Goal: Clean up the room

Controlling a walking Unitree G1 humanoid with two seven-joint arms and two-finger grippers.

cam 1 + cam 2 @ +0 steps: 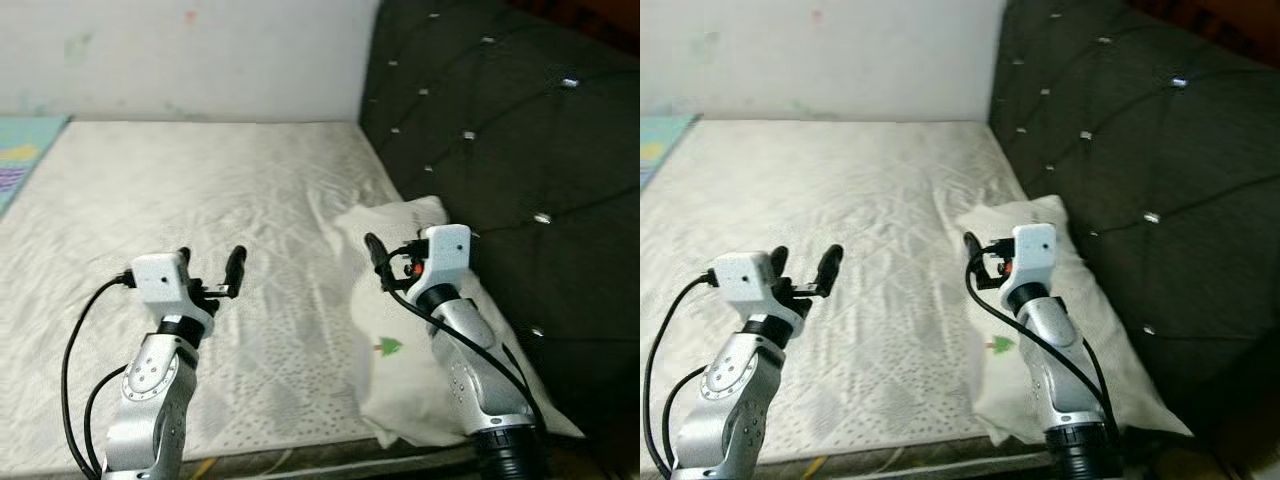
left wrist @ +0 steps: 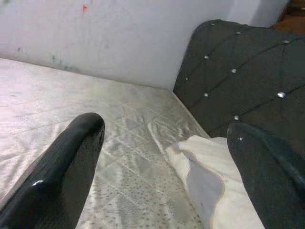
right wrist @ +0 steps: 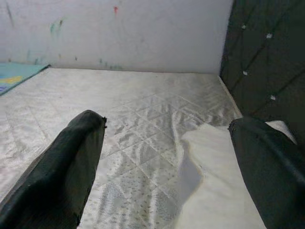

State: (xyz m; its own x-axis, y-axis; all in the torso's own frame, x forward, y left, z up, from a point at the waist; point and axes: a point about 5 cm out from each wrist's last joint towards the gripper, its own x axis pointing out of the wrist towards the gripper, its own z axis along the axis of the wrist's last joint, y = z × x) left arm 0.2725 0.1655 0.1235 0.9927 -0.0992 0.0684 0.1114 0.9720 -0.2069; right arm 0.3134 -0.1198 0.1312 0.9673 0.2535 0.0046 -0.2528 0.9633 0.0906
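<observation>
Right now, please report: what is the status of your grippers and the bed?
Left gripper open, holding nothing, over the mattress. Right gripper open, above the pillow. Pillow lies against the headboard. Nothing between the fingers and the pillow.

Both head eyes look forward and down over the mattress (image 1: pixel 200 200) toward the wall (image 1: pixel 200 50), while each low wrist camera shares its headboard (image 2: pixel 238 71) corner.

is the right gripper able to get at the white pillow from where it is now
Probably yes. The right gripper hovers open directly above the white pillow, which lies flat on the mattress beside the dark headboard. Nothing sits between them; the left gripper is off to the side.
</observation>
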